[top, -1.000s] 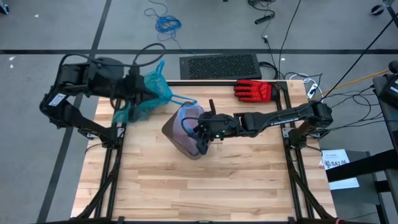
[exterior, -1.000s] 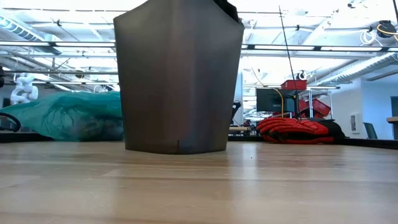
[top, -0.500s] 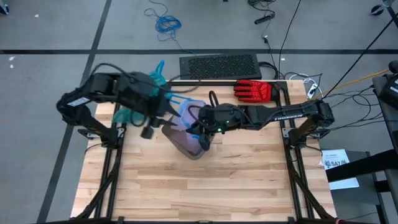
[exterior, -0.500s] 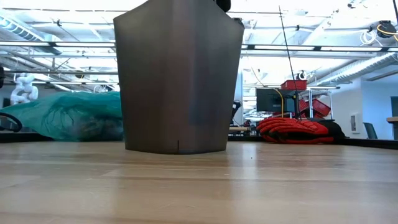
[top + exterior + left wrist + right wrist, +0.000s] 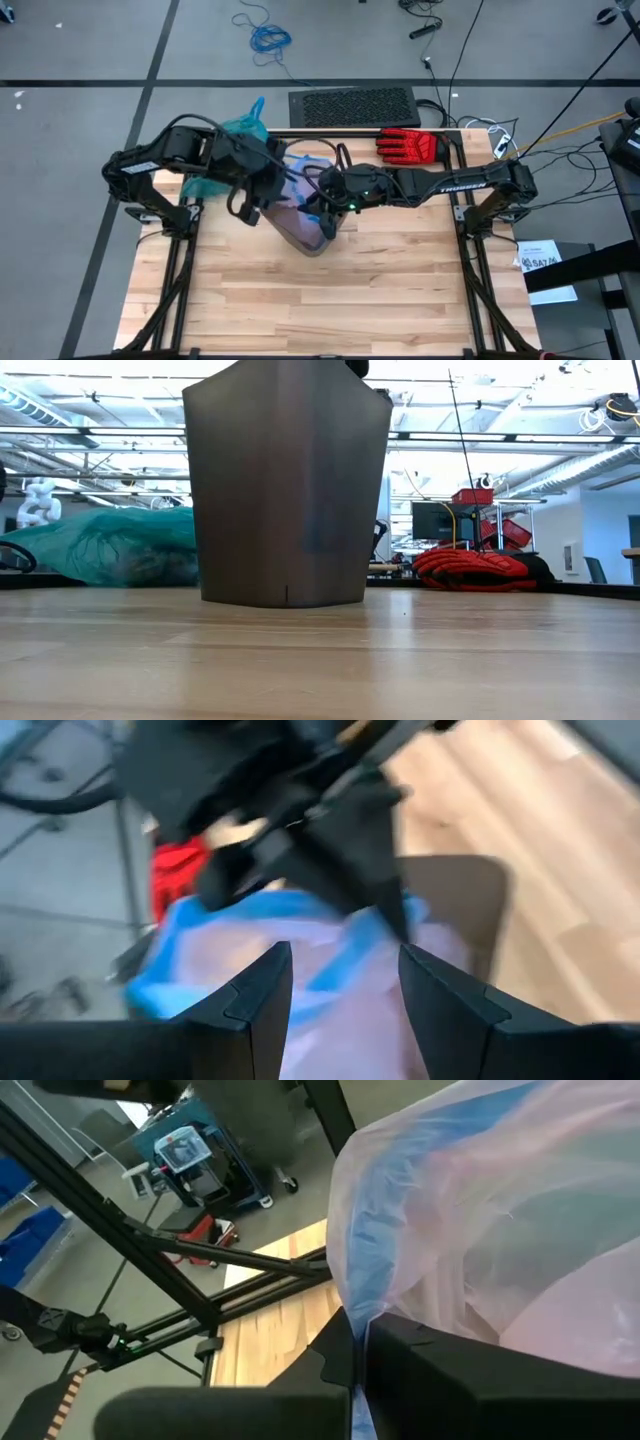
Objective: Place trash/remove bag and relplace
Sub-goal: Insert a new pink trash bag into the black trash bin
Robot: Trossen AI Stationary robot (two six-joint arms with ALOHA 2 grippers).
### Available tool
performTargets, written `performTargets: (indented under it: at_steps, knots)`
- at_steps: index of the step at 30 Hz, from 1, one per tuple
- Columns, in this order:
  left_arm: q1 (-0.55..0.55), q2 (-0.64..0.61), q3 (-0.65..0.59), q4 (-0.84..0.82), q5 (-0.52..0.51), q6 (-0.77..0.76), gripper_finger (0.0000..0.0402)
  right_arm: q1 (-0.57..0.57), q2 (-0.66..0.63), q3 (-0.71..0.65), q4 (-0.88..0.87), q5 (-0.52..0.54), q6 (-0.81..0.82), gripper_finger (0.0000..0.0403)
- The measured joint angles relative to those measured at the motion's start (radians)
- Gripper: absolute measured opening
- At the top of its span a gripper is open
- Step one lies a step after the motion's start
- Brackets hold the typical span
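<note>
While the teal bag (image 5: 232, 152) lies bunched at the surface's (image 5: 330, 290) far left edge, a pale pink bag (image 5: 300, 192) lines the grey bin (image 5: 303, 232) mid-surface. The right gripper (image 5: 322, 200) pinches its blue-edged rim; the left gripper (image 5: 256, 200), fingers spread, hovers beside the bin's left.

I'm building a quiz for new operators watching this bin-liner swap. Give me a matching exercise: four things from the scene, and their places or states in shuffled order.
Things:
1. teal bag
2. red glove
3. pink bag
4. left claw

Places or states:
A. pinched at its edge by the shut right claw
B. open, beside the bin
C. full, at the table's far left corner
D. lying at the table's far right edge

Pairs: 1-C, 2-D, 3-A, 4-B
</note>
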Motion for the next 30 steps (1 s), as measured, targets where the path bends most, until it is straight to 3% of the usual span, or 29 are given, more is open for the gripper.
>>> performTargets:
  at_steps: [8,19,23,27,30]
  knots:
    - [0.009,0.012,0.0,0.041,-0.039,0.009,0.018,0.004,0.0,0.0,0.001,-0.006,0.013,0.0]
    - [0.004,0.09,0.0,-0.07,-0.023,0.001,0.0176,0.004,0.0,0.0,0.013,-0.048,0.013,0.0]
    - [0.005,0.104,0.0,-0.103,-0.043,-0.02,0.0129,0.008,0.0,0.0,0.014,-0.053,0.007,0.0]
    - [0.005,0.104,0.0,-0.12,-0.043,-0.04,0.0024,0.008,0.0,0.0,0.013,-0.053,0.014,0.0001]
    - [0.013,0.102,0.0,-0.134,-0.043,-0.099,0.0007,0.008,-0.001,0.0,0.009,-0.053,0.019,0.0012]
